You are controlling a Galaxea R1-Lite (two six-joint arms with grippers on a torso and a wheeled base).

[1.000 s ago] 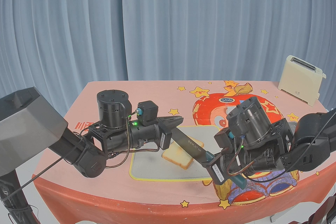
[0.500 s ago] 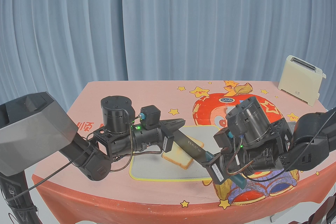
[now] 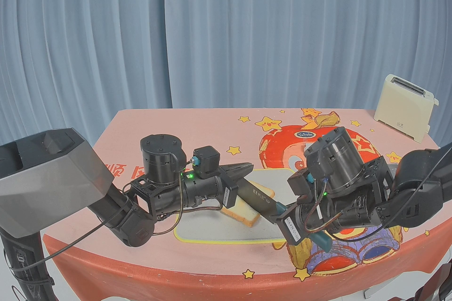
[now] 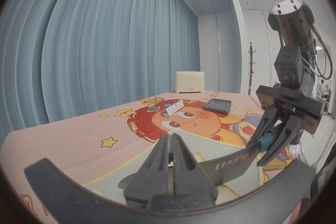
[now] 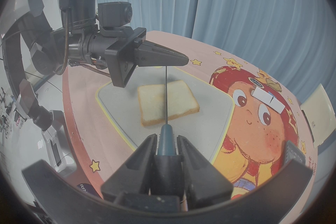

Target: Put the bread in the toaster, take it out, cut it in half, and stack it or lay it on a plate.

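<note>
Teal plastic marks the handle of the knife, and we see the right gripper clamped firmly on it, the blade running edge-down out across the bread. Whether the edge touches the crust we cannot tell. The left gripper hangs just above the blade's far end, its fingers pressed together with only a slit between them, holding nothing. The bread is one whole slice lying flat on the grey, yellow-rimmed cutting mat, which sits on the pink printed tablecloth. Well apart, at the table's far right corner, the cream toaster stands upright. A dark tray lies on the cloth beyond the mat, toward the toaster.
</note>
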